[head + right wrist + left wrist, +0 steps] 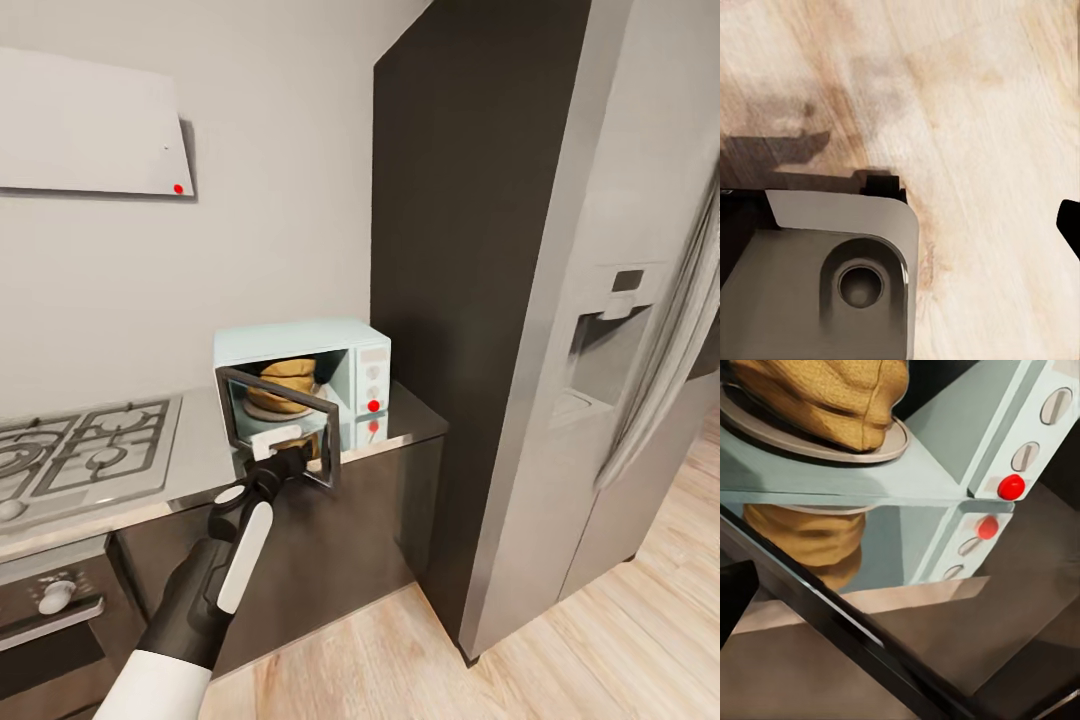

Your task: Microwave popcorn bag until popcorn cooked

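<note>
The pale mint-blue microwave [345, 345] stands on the grey countertop [410, 425] beside the tall fridge's dark side. Its dark glass door [236, 400] hangs partly open, swung out toward me. Inside, the tan popcorn bag [288, 383] sits upright on the round turntable [889, 446]; the left wrist view shows the popcorn bag [832, 394] close up, mirrored in the glossy counter. My left gripper [290, 455] is at the door's outer face, low down, and its one dark finger [733, 592] shows at the picture's edge, nothing held. A right fingertip [1069, 223] hangs over the floor.
A gas hob [80, 450] lies left of the microwave, with an oven [55, 600] under it. A steel fridge [610, 330] with a dispenser stands to the right. The red light [374, 405] glows on the microwave's panel. Wooden floor [600, 660] spreads below; my base [832, 270] is under the right wrist.
</note>
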Available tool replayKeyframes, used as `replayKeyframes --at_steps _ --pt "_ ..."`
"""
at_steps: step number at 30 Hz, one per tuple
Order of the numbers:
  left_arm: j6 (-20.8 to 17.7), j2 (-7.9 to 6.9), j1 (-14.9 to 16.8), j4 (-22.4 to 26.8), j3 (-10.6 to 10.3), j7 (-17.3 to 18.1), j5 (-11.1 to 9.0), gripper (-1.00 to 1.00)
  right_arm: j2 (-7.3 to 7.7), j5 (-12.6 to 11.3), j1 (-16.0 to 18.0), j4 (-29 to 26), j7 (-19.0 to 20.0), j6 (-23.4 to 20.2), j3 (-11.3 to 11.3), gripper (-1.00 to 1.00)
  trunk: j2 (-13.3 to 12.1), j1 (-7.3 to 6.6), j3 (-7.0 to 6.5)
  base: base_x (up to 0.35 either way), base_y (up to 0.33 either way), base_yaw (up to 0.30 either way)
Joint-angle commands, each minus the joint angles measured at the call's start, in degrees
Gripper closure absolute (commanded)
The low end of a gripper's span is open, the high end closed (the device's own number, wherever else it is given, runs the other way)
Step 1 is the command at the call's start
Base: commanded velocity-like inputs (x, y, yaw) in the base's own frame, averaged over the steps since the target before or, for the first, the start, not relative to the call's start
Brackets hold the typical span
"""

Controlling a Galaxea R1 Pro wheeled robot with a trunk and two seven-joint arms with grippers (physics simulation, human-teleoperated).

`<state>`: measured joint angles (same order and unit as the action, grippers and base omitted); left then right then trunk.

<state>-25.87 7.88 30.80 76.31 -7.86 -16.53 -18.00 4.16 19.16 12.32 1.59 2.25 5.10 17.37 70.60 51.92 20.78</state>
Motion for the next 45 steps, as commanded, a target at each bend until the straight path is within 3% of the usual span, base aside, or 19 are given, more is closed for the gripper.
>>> replayKeyframes --at_steps 1,14,20,36,40,45 --pt "0.0 0.01 0.0 0.1 -0.1 -0.5 -0.7 -1.00 0.05 0.4 0.1 0.2 0.1 0.4 0.5 -1.00 0.0 0.00 0.07 0.000 0.000 0.000" --pt "0.0 0.11 0.0 -1.3 -0.2 -0.5 -0.4 -1.00 -0.03 0.4 0.1 0.2 0.1 0.6 0.6 -1.00 0.0 0.00 0.07 0.138 0.000 0.000" --pt "0.0 0.40 0.0 -2.4 -4.9 -0.5 -0.3 -1.00 -0.38 0.5 0.1 0.2 -1.2 0.7 0.5 -1.00 0.0 0.00 0.07 0.227 0.000 0.000" --pt "0.1 2.04 0.0 -5.5 -6.3 -2.6 -0.1 -1.00 -0.65 0.3 0.1 0.2 -2.2 0.6 0.7 -1.00 0.0 0.00 0.07 0.238 0.000 -0.001" --pt "1.7 2.05 0.0 -5.7 -8.0 -2.7 -0.1 -1.00 -0.64 0.2 0.1 0.2 -5.5 0.6 0.7 -1.00 0.0 0.00 0.00 0.249 0.000 -0.181" --pt "2.9 2.05 0.0 -5.7 -8.2 -2.7 -0.2 -1.00 -0.57 0.2 0.1 0.2 -6.3 0.6 0.7 -1.00 0.0 0.00 -0.09 0.249 0.000 -0.192"
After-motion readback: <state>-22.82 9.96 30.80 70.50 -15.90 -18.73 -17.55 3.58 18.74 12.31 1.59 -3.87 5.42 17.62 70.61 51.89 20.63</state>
